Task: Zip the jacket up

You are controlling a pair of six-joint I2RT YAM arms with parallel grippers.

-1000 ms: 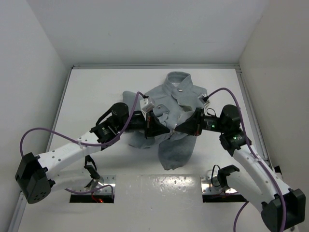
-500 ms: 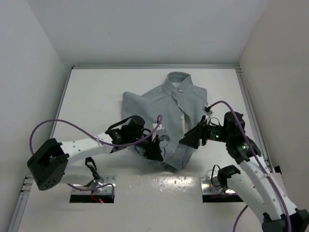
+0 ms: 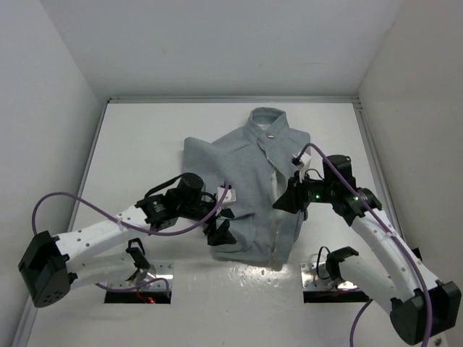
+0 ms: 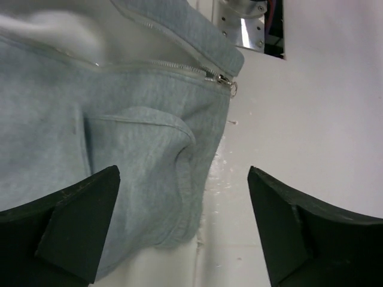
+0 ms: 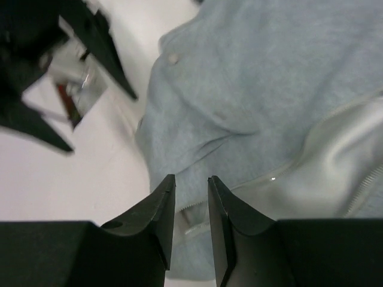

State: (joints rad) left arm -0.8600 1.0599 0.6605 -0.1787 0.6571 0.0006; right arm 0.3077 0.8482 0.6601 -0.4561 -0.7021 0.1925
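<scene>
Zipper work begins at the hem. The light grey soft fabric jacket (image 3: 239, 166) lies flat on the white bench (image 3: 145, 137), its front parted and white lining showing. The left pincer (image 4: 182, 173) gapes wide above the lower hem, holding nothing. The right pincer (image 5: 190, 179) hovers over the zipper edge, its fingers a narrow slit apart and empty. Best, I judge, to pin the hem beside the small metal slider (image 4: 225, 79), then draw its pull straight toward the collar.

The left arm (image 3: 94, 235) and right arm (image 3: 391, 249) are white with black joints, purple cables (image 3: 58, 199) and black wedge-shaped fingers (image 4: 78, 221).
</scene>
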